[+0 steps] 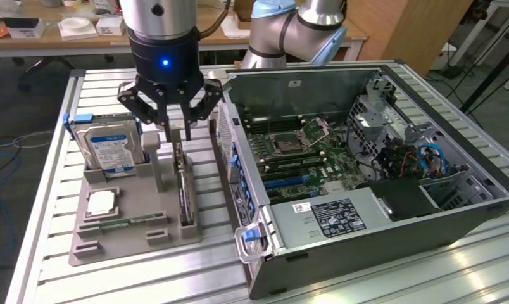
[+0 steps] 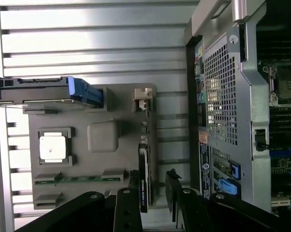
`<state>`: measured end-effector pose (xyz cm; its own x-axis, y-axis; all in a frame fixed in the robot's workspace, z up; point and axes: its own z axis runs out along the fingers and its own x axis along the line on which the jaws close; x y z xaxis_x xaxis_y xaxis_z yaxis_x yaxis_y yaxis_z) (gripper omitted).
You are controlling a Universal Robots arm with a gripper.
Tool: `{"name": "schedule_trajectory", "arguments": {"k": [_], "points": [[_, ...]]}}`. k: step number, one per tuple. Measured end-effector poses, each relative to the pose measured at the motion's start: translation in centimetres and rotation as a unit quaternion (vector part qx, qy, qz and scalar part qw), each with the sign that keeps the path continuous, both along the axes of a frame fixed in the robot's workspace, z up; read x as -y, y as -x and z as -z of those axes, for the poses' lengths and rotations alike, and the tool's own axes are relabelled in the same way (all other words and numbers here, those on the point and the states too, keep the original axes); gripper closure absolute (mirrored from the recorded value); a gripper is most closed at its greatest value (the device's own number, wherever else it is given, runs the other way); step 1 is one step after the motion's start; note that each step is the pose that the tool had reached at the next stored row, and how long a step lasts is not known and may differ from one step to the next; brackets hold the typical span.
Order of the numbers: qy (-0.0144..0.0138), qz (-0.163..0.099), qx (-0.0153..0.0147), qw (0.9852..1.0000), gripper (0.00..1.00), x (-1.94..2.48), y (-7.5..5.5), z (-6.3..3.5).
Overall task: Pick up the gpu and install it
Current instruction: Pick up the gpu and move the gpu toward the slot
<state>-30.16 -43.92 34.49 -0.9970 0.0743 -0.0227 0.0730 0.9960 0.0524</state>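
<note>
Inspection findings:

- The open computer case (image 1: 364, 253) lies on a slatted metal table (image 1: 52, 190), motherboard exposed.
- On the exterior view's left of the case sits a grey parts tray (image 1: 136, 202).
- The gripper (image 1: 178, 134) hangs directly over the tray's slot nearest the case. Its jaws are spread and grip nothing.
- The gpu (image 1: 185, 190) stands on edge in that slot, uninstalled. In the wrist view the gpu (image 2: 143, 186) lies between the two fingertips of the gripper (image 2: 152, 183), closer to one finger than the other.
- A hard drive (image 1: 111, 149) stands upright at the tray's far end.
- A processor chip (image 1: 100, 202) lies flat, with a memory stick (image 1: 123, 223) beside it.
</note>
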Motion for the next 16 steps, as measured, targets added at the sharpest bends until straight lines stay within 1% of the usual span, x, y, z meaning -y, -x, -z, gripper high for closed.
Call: {"name": "schedule_trajectory", "arguments": {"k": [16], "points": [[0.0,0.0,0.0,1.0,0.64,0.0,0.0,2.9]]}}
